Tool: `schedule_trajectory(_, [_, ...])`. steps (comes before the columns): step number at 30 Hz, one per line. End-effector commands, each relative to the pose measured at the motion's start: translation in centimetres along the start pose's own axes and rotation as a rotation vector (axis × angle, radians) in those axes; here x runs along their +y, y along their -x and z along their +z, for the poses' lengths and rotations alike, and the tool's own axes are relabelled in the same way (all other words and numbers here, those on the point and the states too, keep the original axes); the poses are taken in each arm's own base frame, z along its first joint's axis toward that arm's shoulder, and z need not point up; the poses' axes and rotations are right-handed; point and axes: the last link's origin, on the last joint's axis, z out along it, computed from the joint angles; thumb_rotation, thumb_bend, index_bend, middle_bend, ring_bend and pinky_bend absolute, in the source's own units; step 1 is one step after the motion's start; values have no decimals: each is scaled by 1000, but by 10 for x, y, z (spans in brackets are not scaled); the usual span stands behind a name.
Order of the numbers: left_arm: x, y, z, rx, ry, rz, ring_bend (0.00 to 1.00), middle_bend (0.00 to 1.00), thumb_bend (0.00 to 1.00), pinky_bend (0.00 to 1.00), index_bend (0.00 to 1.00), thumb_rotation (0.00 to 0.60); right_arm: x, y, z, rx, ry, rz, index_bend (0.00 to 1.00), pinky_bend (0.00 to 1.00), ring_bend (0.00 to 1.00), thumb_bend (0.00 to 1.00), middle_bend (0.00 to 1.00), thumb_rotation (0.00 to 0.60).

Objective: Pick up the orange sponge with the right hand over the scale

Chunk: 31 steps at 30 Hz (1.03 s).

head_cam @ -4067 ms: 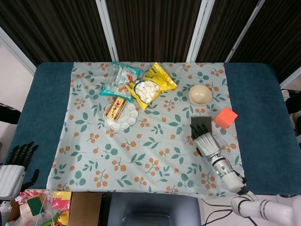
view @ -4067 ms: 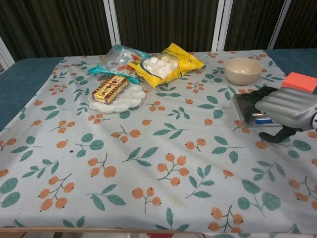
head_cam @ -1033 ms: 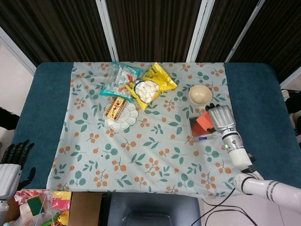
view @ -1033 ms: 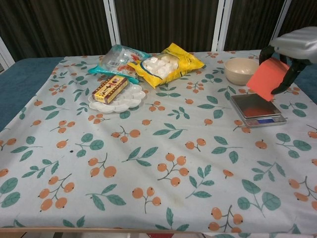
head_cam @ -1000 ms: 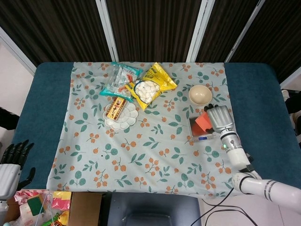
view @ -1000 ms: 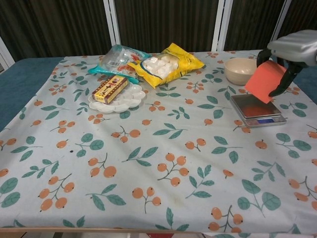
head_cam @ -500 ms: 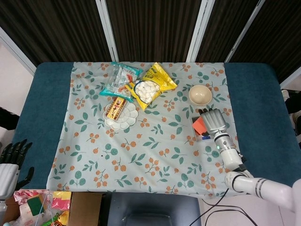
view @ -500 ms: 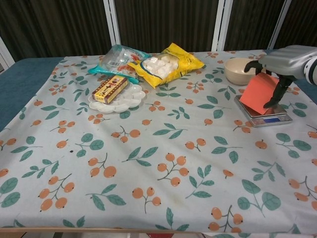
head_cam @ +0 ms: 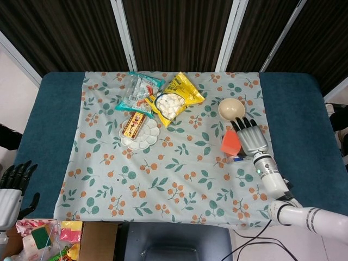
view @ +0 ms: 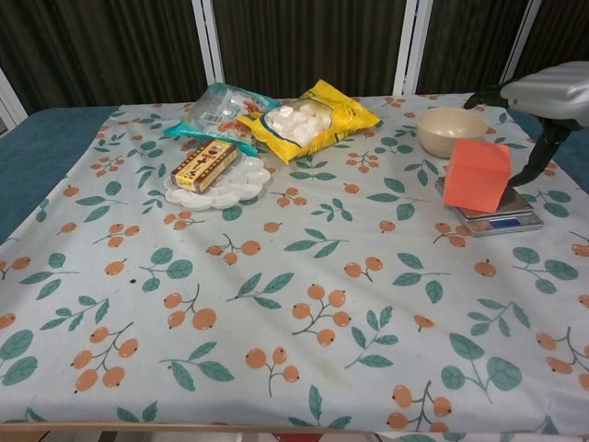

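The orange sponge (head_cam: 230, 142) (view: 476, 175) stands on end on the left part of the small silver scale (view: 497, 218) (head_cam: 237, 157) at the right of the table. My right hand (head_cam: 252, 138) (view: 552, 92) hovers just right of and above the sponge, fingers spread and straightened, its thumb (view: 541, 152) hanging down close beside the sponge's right edge. It holds nothing. My left hand (head_cam: 13, 187) hangs off the table at the lower left of the head view, empty, its dark fingers apart.
A beige bowl (head_cam: 231, 109) (view: 451, 131) sits just behind the scale. At the back left lie a yellow marshmallow bag (head_cam: 175, 100) (view: 308, 118), a clear snack packet (head_cam: 140, 92) and a white plate (head_cam: 142, 140) (view: 230, 193) carrying a small box.
The right hand carried the sponge down and left onto the scale, then spread its fingers and let go. The sponge now stands alone on the scale.
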Motion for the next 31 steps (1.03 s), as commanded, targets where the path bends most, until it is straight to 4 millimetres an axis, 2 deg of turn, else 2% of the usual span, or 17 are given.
schedule_trajectory(1, [0,-1,0,6,3,-2,25,0,452,26,0,600,15,-7,-23,74,14,57,0,199,53,238,91,600])
schedule_trajectory(4, [1,-3,-1,15,9,-7,25,0,451,27,0,600,32,-5,-61,156,24,132,0,126,8,238,32,600])
schedule_trajectory(7, [3,-3,-3,16,16,-11,25,0,451,27,0,600,48,6,-106,220,31,163,0,56,0,238,2,600])
schedule_trajectory(12, [6,0,-4,-1,29,-5,25,0,452,27,0,600,66,42,-179,237,96,200,0,0,0,238,0,600])
schedule_trajectory(16, [8,3,-5,-11,36,2,25,0,452,27,0,600,76,66,-220,258,171,307,0,0,0,238,0,600])
schedule_trajectory(18, [9,4,-5,-17,39,7,25,0,452,27,0,600,79,72,-231,281,164,313,0,0,0,238,0,600])
schedule_trajectory(21, [10,6,-5,-23,41,14,24,0,452,26,0,600,79,70,-235,349,131,322,0,0,0,238,0,600])
schedule_trajectory(31, [11,6,-6,-22,39,21,25,0,452,27,0,600,77,76,-226,291,143,298,0,0,0,239,0,600])
